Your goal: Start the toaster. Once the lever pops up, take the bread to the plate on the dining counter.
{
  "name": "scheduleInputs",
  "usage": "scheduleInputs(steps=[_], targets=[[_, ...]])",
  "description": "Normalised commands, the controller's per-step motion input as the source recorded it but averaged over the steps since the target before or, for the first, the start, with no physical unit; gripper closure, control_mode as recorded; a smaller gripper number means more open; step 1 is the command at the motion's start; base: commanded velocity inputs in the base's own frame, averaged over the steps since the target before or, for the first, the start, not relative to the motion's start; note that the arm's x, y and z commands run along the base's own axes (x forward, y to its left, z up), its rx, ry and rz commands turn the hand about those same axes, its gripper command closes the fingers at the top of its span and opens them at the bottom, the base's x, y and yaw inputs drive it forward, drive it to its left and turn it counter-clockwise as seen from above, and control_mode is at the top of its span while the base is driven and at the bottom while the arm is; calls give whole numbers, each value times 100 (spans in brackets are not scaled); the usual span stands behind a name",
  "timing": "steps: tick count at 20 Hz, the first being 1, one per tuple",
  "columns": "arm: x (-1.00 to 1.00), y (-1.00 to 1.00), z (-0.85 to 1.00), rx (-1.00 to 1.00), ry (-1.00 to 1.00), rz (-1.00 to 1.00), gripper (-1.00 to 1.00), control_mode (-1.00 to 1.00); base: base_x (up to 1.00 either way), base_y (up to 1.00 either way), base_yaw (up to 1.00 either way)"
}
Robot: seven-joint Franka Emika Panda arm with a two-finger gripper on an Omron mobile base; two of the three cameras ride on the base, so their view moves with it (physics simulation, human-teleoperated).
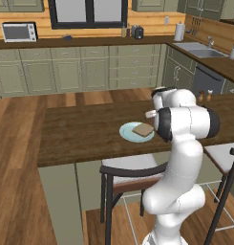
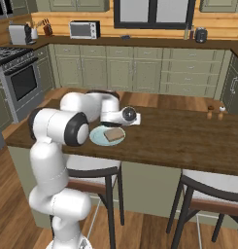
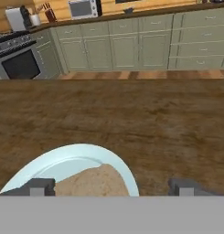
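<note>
From the left base view: bread (image 1: 143, 129) lying flat on the plate (image 1: 132, 134), plate resting on the dining counter (image 1: 85, 134) near its near edge, arm bent over both with the wrist just beside the dish. Silver glass-fronted oven box (image 1: 19, 32) far off on the back worktop, nothing to do with the delivery. From the right base view: same slice square on the pale dish, hand hanging just beyond the plate, two stools (image 2: 91, 172) tucked under the slab, stove (image 2: 16, 73) at the left wall, and a small silver box in the far left corner that is probably the toaster (image 2: 18, 34), too small to read lever or slots. From the hand view: gripper (image 3: 111, 186) spread wide, dark tips standing far apart, one over the plate's edge and one over bare wood, nothing between them; corner of the bread showing low in the picture, still on the plate's blue-white rim. Judged from all this: toasting presumably finished, carry done, slice released onto the plate, so the task looks all but complete; only pulling the arm clear seems left.
</note>
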Motion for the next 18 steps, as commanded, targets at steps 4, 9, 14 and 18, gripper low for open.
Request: scheduleInputs(steps=[4, 9, 14, 18], targets=[[-89, 23, 87, 0, -5, -1, -100, -100, 0, 0, 0], [-91, 80, 88, 0, 13, 0, -100, -100, 0, 0, 0], [-71, 80, 100, 0, 30, -1, -100, -100, 0, 0, 0], [-90, 67, 100, 0, 28, 0, -100, -100, 0, 0, 0]])
